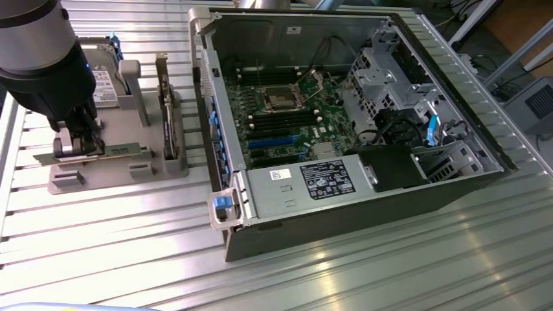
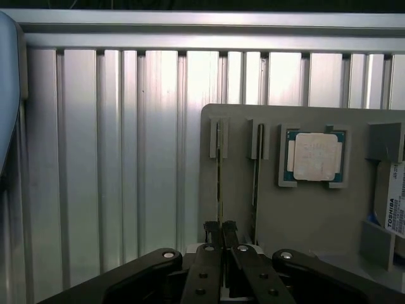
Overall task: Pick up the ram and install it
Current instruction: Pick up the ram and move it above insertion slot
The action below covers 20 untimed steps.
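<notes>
The ram (image 2: 219,180) is a thin green stick held on edge just above its slot in the grey holder (image 2: 304,221). In the exterior view the ram (image 1: 116,150) runs along the holder's (image 1: 112,175) front, at the exterior view's left. My gripper (image 2: 220,229) has come down over the stick's middle, and its black fingers (image 2: 211,235) are shut on the thin edge. My gripper (image 1: 76,146) hangs under the dark arm, low on the holder. The open computer case (image 1: 484,129) lies to the exterior view's right, with the motherboard's memory slots (image 1: 276,120) exposed.
A second thin board (image 2: 255,171) stands in the neighbouring slot. A square silver processor (image 2: 314,156) and a hard drive (image 2: 395,212) also rest in the holder. A dark card (image 1: 164,129) stands upright between my gripper and the case wall (image 1: 203,97). Ribbed metal table (image 1: 129,246) lies all around.
</notes>
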Motion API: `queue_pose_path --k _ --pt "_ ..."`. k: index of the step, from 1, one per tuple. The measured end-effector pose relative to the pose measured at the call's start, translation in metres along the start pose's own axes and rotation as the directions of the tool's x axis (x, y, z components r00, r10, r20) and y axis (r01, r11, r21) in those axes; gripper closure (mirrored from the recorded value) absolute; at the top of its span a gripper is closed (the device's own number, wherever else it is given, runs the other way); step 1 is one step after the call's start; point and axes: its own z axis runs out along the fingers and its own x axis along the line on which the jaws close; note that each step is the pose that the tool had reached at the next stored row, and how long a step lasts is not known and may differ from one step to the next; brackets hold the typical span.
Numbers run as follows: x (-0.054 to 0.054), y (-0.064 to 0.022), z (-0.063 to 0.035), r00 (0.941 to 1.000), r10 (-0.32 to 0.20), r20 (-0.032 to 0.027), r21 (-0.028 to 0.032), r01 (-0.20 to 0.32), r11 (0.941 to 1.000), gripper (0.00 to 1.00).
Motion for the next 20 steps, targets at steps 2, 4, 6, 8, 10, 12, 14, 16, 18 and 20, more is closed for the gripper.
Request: queue_pose_path --k 2,4,6,8,10,12,14,16,18,20 --pt "0.000 0.0000 -0.0009 1.0000 0.000 0.0000 0.0000 0.000 1.0000 0.88" --pt "0.000 0.0000 -0.0014 1.0000 0.000 0.0000 0.0000 0.000 1.0000 0.88" --pt "0.000 0.0000 -0.0027 1.0000 0.000 -0.0002 -0.0002 0.000 1.0000 0.88" --pt "0.000 0.0000 -0.0043 1.0000 0.000 -0.0001 -0.0001 0.000 1.0000 0.88" --pt "0.000 0.0000 -0.0050 1.0000 0.000 0.0002 0.0002 0.000 1.0000 0.88" --pt "0.000 0.0000 -0.0060 1.0000 0.000 0.0000 -0.0001 0.000 1.0000 0.88" --pt "0.000 0.0000 -0.0088 1.0000 0.000 0.0000 0.0000 0.000 1.0000 0.88" --pt "0.000 -0.0001 -0.0109 1.0000 0.000 0.0001 0.0000 0.000 1.0000 0.88" --pt "0.000 0.0000 -0.0130 1.0000 0.000 0.0000 0.0000 0.000 1.0000 0.88" --pt "0.000 -0.0001 -0.0143 1.0000 0.000 0.0000 0.0000 0.000 1.0000 0.88"
